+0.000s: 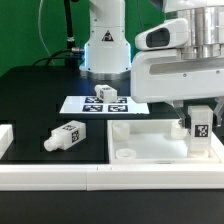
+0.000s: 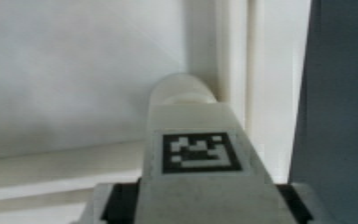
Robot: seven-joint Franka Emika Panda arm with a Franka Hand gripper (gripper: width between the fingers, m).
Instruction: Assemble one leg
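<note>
My gripper (image 1: 199, 122) is closing on a white leg (image 1: 199, 124) with a black-and-white tag, upright over the right end of the large flat white panel (image 1: 145, 148). In the wrist view the leg (image 2: 195, 140) fills the middle, tag facing the camera, its far end against the panel's corner (image 2: 87, 90); the dark fingers (image 2: 126, 200) are at both its sides. A second leg (image 1: 65, 136) lies on its side on the black table at the exterior view's left. A third leg (image 1: 106, 95) sits on the marker board (image 1: 100, 104).
The robot base (image 1: 104, 45) stands behind the marker board. White border rails (image 1: 60, 178) run along the front edge, with a short one (image 1: 5, 138) at the exterior view's left. A cable (image 1: 66, 40) hangs at the back.
</note>
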